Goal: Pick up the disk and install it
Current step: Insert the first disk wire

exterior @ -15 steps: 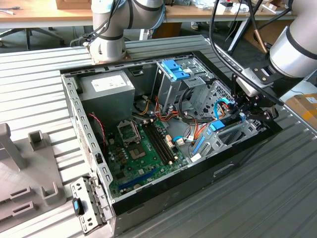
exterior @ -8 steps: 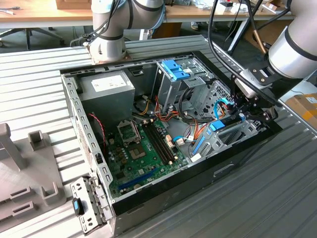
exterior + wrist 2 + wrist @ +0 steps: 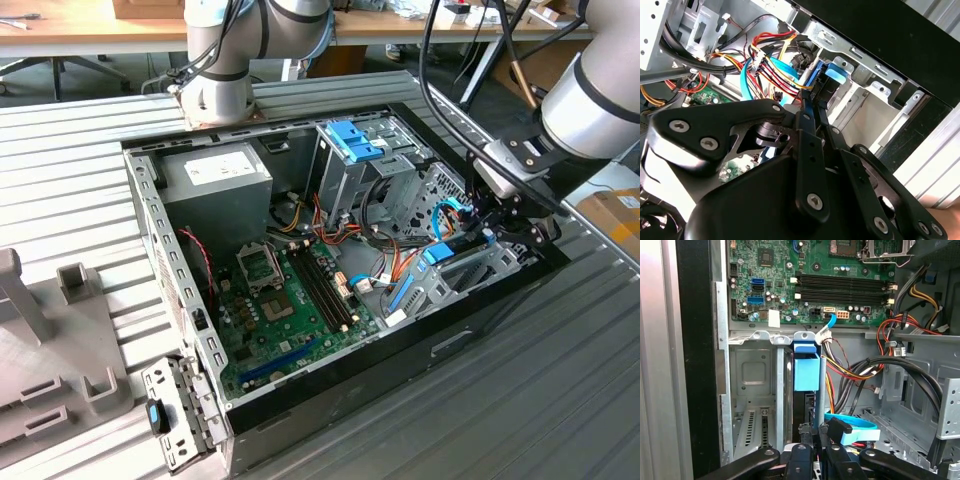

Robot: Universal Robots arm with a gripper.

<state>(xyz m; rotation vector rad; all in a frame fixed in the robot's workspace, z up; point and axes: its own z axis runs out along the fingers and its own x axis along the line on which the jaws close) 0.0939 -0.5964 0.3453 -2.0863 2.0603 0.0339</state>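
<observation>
Opening its jaws, the gripper [image 3: 487,232] apparently releases the disk in the drive bay [image 3: 470,275]; keeping it square should prevent jamming.

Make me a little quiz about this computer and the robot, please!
1. True or false: the computer case lies with its side open.
2. The disk sits in the drive bay. What colour is its plastic tab? A red, B blue, C green.
3. Fill in: the green motherboard sits ___ the case.

Key: 1 true; 2 B; 3 inside.
</observation>
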